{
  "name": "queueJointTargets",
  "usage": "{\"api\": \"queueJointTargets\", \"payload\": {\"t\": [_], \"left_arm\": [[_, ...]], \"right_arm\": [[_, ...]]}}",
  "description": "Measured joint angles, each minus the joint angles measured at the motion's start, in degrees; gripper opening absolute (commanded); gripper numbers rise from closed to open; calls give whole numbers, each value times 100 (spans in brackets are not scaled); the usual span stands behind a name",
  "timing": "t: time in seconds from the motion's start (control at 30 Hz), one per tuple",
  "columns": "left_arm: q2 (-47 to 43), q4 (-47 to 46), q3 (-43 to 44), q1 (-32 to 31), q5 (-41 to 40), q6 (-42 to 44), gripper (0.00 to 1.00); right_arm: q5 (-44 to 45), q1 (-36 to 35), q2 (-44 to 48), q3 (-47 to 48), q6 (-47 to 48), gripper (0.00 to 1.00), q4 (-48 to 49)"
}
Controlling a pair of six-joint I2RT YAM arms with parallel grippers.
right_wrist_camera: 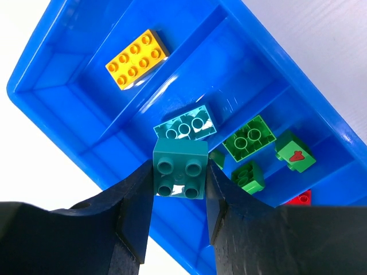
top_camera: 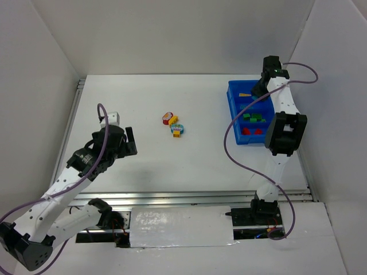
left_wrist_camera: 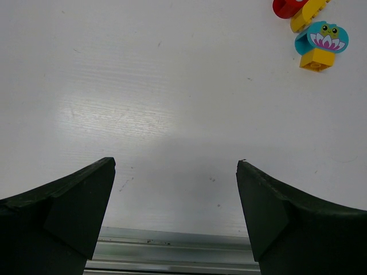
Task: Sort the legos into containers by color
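Right gripper [right_wrist_camera: 180, 172], clamped on a teal two-by-two brick [right_wrist_camera: 180, 177], hangs over the blue bin [right_wrist_camera: 51, 86], and should, I judge, let go only once centred above the compartment [right_wrist_camera: 241, 74] just ahead of its fingertips, where another teal brick [right_wrist_camera: 184, 125] lies.

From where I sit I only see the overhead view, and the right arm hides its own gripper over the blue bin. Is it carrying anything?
Observer: Yes. In the right wrist view the right gripper is shut on a dark teal brick, studs facing the camera, over the blue bin.
Operator: Is there a matching one in there?
Observer: A lighter teal brick lies in the bin just behind it, between the yellow brick and the green bricks.
Operator: And the left gripper?
Observer: The left wrist view shows the left gripper open, nothing between its fingers, above the white table.
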State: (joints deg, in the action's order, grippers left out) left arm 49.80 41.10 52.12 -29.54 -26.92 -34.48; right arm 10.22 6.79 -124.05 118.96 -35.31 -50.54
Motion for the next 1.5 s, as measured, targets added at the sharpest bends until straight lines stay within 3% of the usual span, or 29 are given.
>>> {"api": "queueJointTargets", "payload": {"t": [1.3, 1.5], "left_arm": [[120, -66, 0, 0, -243, -22, 99], [68, -63, 0, 0, -249, -31, 100]], "right_arm": [[-398, 0, 4, -352, -83, 0, 308], [-402, 2, 2, -352, -81, 5, 350]]}}
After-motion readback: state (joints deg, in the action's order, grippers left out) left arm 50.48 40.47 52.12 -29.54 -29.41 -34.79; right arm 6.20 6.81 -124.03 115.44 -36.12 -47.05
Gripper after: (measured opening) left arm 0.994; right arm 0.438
